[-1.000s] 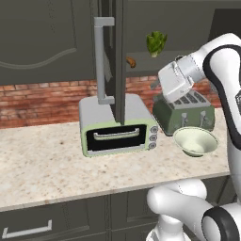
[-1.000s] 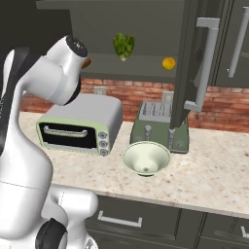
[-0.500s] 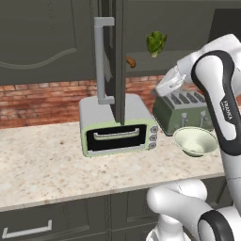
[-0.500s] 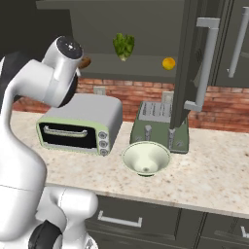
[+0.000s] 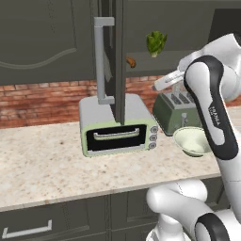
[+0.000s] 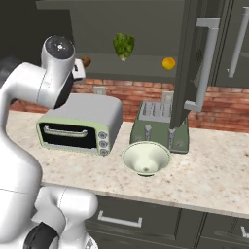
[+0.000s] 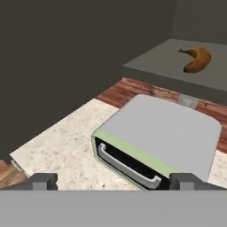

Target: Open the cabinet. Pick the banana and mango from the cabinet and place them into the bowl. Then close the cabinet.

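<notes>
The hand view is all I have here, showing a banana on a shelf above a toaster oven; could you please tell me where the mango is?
Observer: The mango sits on the same cabinet shelf, right of the lettuce, by the open door.
Operator: Thanks. Is the bowl ready?
Observer: The bowl stands empty on the counter, in front of the toaster.
Operator: And the banana's neighbours?
Observer: The banana lies left of the lettuce, apart from it.

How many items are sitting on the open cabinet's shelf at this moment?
3: the banana at the shelf's left end, the lettuce head near the middle, and the mango to its right beside the open door. Others may be hidden behind the door.
</notes>
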